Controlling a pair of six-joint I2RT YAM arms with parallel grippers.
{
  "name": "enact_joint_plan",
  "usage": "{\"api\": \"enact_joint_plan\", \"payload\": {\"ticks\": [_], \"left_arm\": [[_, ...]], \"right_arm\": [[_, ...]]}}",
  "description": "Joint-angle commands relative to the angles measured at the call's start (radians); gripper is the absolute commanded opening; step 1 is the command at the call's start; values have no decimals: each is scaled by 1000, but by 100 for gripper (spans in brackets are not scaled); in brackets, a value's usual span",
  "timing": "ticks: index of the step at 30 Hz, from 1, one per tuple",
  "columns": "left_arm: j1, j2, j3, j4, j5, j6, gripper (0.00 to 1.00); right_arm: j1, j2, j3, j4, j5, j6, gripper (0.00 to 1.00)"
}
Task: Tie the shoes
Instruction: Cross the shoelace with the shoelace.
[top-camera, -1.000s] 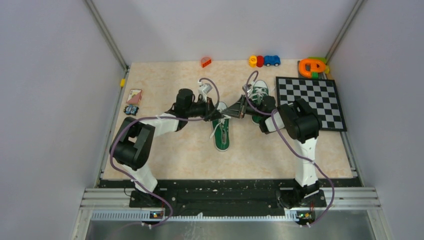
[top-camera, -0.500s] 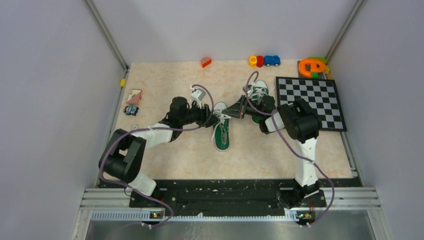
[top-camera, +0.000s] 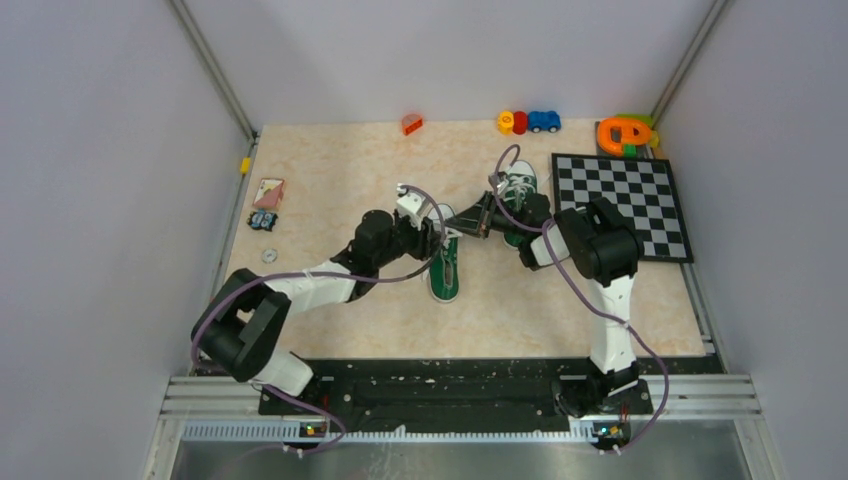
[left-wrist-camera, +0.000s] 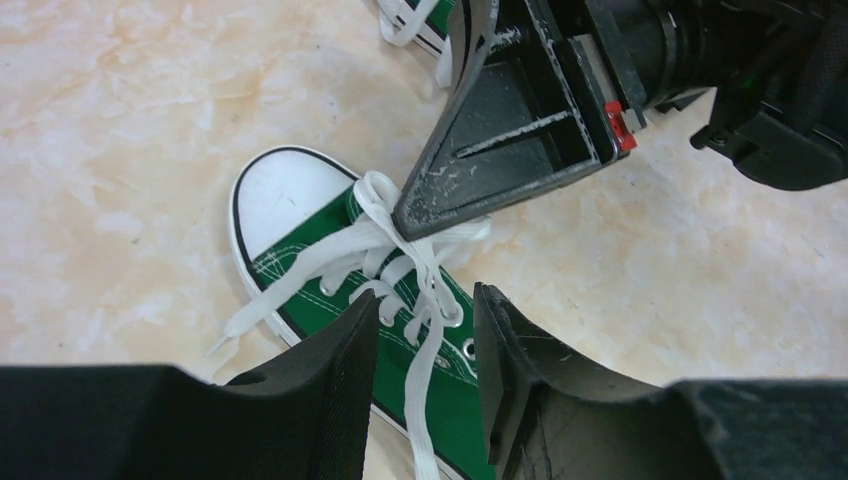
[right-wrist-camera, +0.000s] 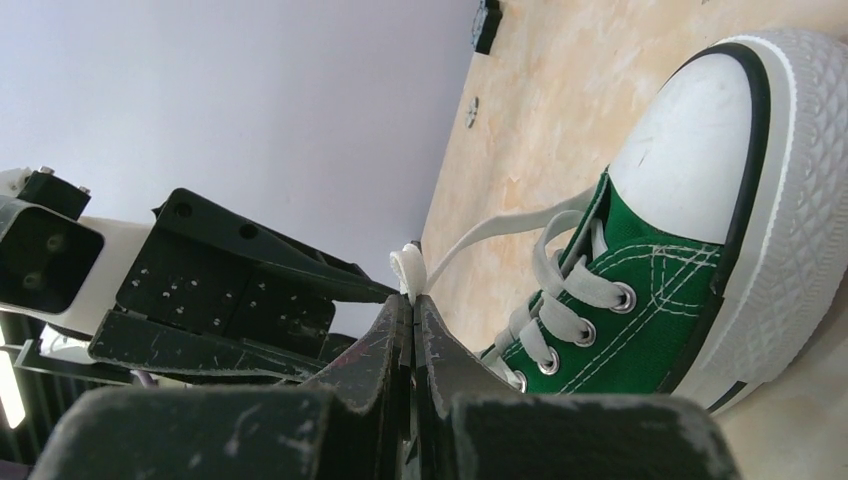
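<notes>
near shoe (top-camera: 445, 272) lies mid-table (top-camera: 330, 160), toe pointing away from the bases; far shoe (top-camera: 520, 184) sits just beside the chessboard (top-camera: 625, 205), behind the right arm; right gripper (right-wrist-camera: 413, 303) is squeezed tight on a loop of white lace (right-wrist-camera: 407, 268), tip right at the toe end of the near shoe's lacing; left gripper (left-wrist-camera: 425, 365) hovers low over the eyelets from the other side, fingers (left-wrist-camera: 325, 385) a narrow gap apart; one lace strand runs down between them, apparently loose, not pinched; the two grippers are nearly touching over the shoe
</notes>
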Motion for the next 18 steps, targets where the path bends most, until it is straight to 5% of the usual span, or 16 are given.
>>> {"api": "enact_joint_plan", "payload": {"ticks": [1,18], "left_arm": [[-29,27,55,41,-107,45,43],[-51,91,133,-25,-142,60,42]], "right_arm": [[-4,-54,9,38,10,1,0],[-4,-57,10,27,8,-1,0]]}}
